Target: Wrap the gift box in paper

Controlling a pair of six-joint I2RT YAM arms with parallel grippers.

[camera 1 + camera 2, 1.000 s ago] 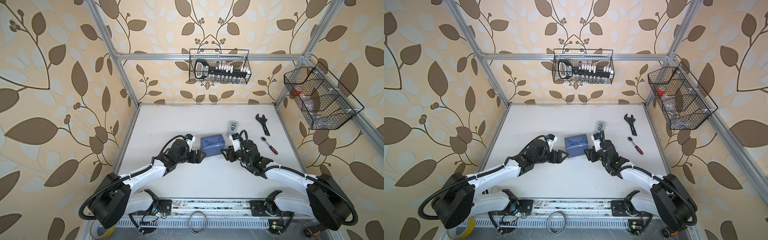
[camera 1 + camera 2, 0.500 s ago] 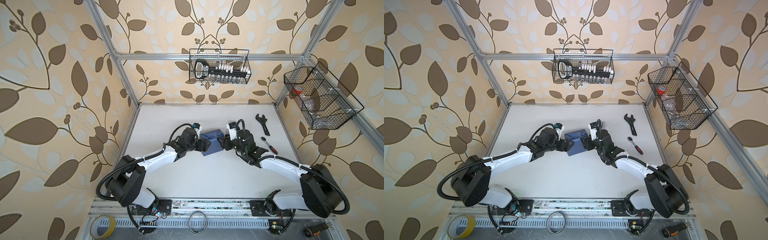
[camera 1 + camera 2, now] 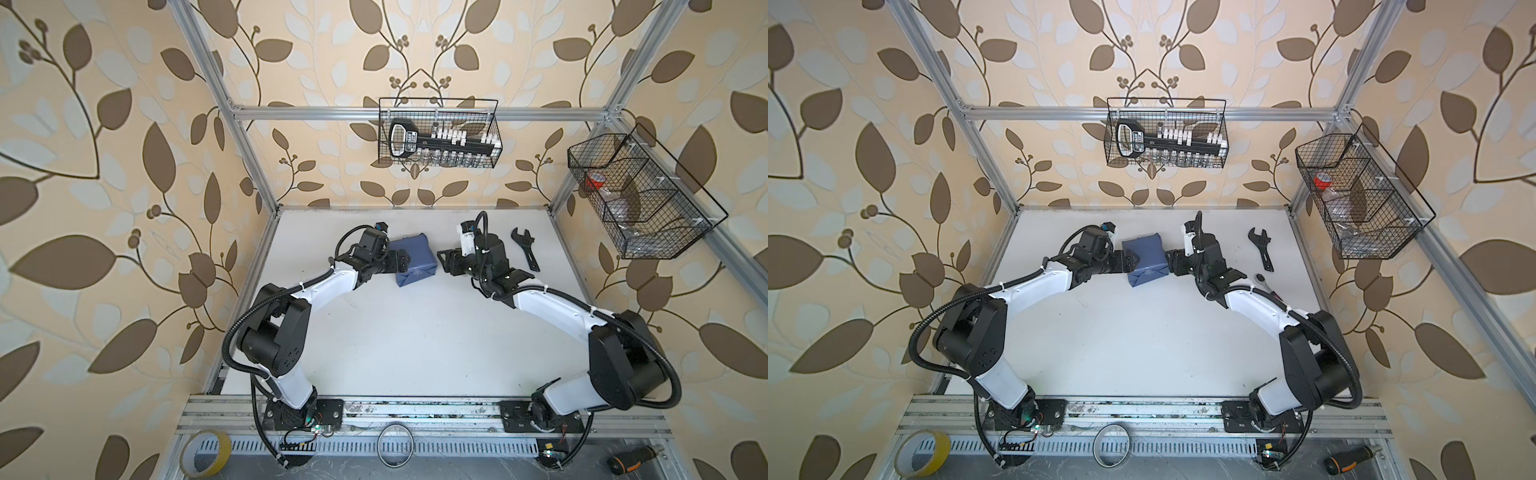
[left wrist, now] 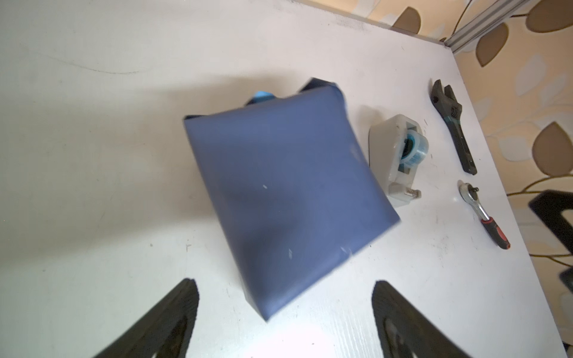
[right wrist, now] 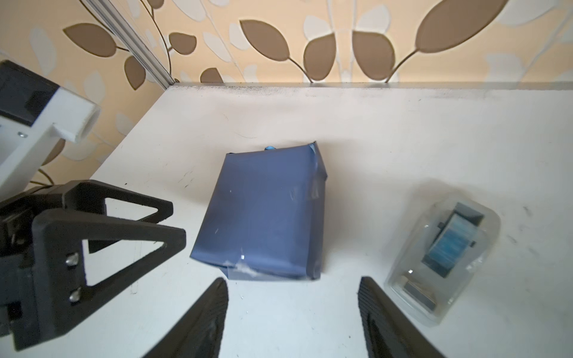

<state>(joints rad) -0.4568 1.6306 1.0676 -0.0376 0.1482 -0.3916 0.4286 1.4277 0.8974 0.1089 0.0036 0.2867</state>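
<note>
The gift box is hidden inside the paper (image 3: 415,259) (image 3: 1148,259), a slate-blue wrapped parcel lying on the white table (image 3: 415,353). Its taped folds show in the right wrist view (image 5: 263,214), and a bit of light blue peeks out at its far end (image 4: 262,94). My left gripper (image 3: 401,262) (image 3: 1130,259) (image 4: 283,285) is open, and a corner of the parcel (image 4: 279,192) points into the gap without touching either finger. My right gripper (image 3: 442,259) (image 3: 1172,262) (image 5: 293,285) is open just short of the parcel's opposite end.
A grey-white tape dispenser (image 4: 393,155) (image 5: 443,251) stands close beside the parcel. A black wrench (image 3: 525,249) (image 4: 452,124) and a red-handled ratchet (image 4: 483,217) (image 3: 1264,280) lie towards the right edge. Wire baskets (image 3: 438,137) (image 3: 640,199) hang on the walls.
The parcel has shifted towards the back wall and turned a little. Both arms have reached farther back with it. The left jaws have opened slightly wider.
</note>
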